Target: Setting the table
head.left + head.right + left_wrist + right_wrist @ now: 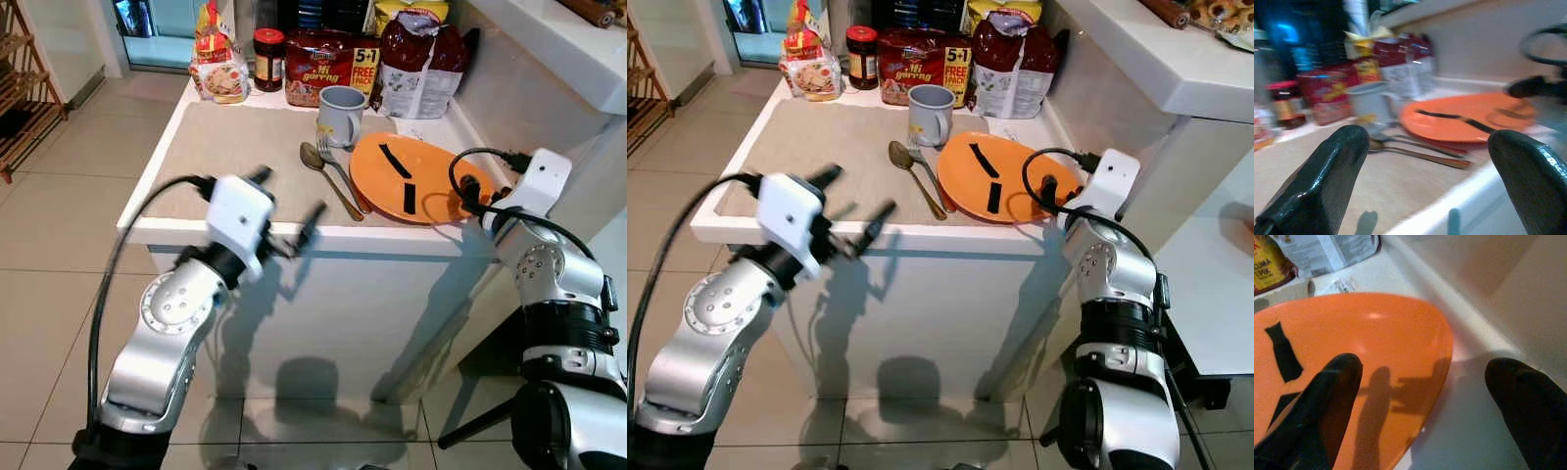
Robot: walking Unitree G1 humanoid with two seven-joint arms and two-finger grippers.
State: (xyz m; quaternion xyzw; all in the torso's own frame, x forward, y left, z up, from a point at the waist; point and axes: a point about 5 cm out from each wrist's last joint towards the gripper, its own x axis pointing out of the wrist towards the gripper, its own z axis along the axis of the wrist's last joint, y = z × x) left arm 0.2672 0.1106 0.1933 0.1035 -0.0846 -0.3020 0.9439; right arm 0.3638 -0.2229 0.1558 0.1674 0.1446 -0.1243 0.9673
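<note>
**A:** Where's the right gripper [1415, 382] now?

**B:** Its fingers are spread wide with nothing between them, poised over the near right edge of the orange plate [416, 176]. One finger [1327, 396] hangs over the plate's surface, the other over the white counter [294, 233] just beyond the rim, so the rim sits between them.

**A:** And the left gripper [289, 211]?

**B:** Also released, empty, hovering blurred at the counter's front edge, between eight and nine o'clock from the plate. From its wrist, the spoon [328, 176] and fork [343, 171] lie side by side just ahead, with the plate beyond them.

**A:** So the plate's position?

**B:** Flat on the counter's right part, with two strips of black tape on its face. The cutlery touches or nearly touches its edge at nine o'clock; the grey mug [340, 115] stands at about eleven o'clock, and the food packets [328, 64] line the back.

**A:** How would it handle?

**B:** I'd guess stiff, light plastic, smooth and a bit slippery, unlikely to break. Lying flat, it offers little to pinch; the raised rim at the near right is the best place, one finger above and one slipped under. It could skid toward the cutlery if pushed instead of gripped.

**A:** And the spoon and fork?

**B:** Thin, rigid, low-lying metal. Take them mid-handle, across the narrow width.
</note>
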